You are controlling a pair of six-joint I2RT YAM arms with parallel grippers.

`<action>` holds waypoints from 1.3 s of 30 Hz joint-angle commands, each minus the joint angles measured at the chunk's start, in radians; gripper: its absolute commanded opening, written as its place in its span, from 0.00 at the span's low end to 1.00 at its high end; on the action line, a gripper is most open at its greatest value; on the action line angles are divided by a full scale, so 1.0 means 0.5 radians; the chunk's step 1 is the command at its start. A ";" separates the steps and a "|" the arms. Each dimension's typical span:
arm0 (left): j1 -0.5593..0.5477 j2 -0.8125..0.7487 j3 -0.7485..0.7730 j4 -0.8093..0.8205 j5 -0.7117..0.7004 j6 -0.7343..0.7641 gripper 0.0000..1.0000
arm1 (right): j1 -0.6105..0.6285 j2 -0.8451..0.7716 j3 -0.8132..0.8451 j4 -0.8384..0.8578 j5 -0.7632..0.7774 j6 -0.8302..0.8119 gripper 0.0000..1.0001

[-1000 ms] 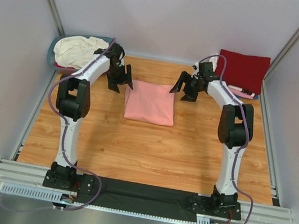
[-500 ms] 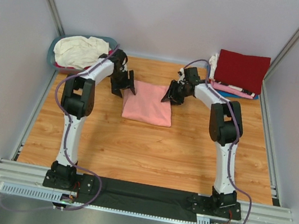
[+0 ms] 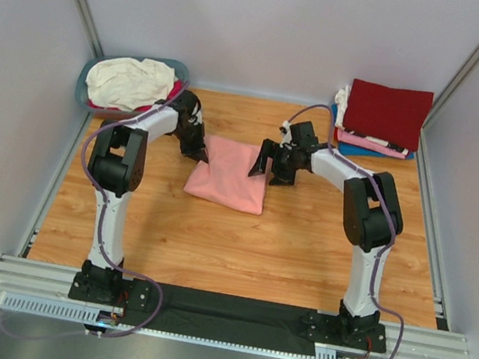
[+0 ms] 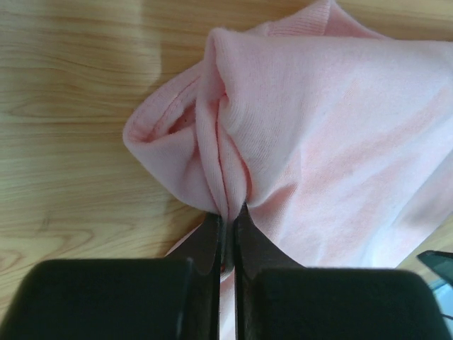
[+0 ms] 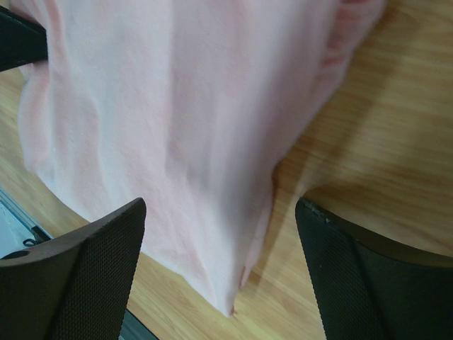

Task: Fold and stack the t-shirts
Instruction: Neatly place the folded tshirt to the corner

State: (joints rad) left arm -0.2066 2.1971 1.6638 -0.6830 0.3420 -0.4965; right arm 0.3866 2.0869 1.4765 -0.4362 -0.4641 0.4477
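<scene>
Left hand pinches the salmon-pink tee's edge while right hand gapes wide astride the other, presumably for a two-handed lift.

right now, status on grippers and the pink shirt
Left gripper shut, pinching salmon-pink t-shirt at its left edge. Right gripper open, straddling its right edge. Folded stack far right, untouched.

High rear camera looks down; wrist cameras (close-up) share pink t-shirt.

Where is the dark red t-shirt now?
In the top view, the dark red t-shirt lies folded atop the stack in the far right corner of the table, beyond the right hand.
</scene>
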 commanded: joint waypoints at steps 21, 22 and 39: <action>-0.023 0.229 0.201 -0.291 -0.218 0.254 0.00 | -0.166 0.400 0.201 0.311 -0.136 0.258 0.76; -0.023 0.235 0.204 -0.294 -0.218 0.254 0.00 | -0.151 0.410 0.180 0.344 -0.179 0.279 0.75; -0.023 0.248 0.234 -0.334 -0.205 0.247 0.00 | -0.129 0.480 -0.060 1.120 -0.526 0.697 0.04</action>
State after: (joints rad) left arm -0.2146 2.2639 1.7947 -0.8143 0.3267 -0.4129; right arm 0.3107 2.2879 1.4834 0.0120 -0.6922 0.7341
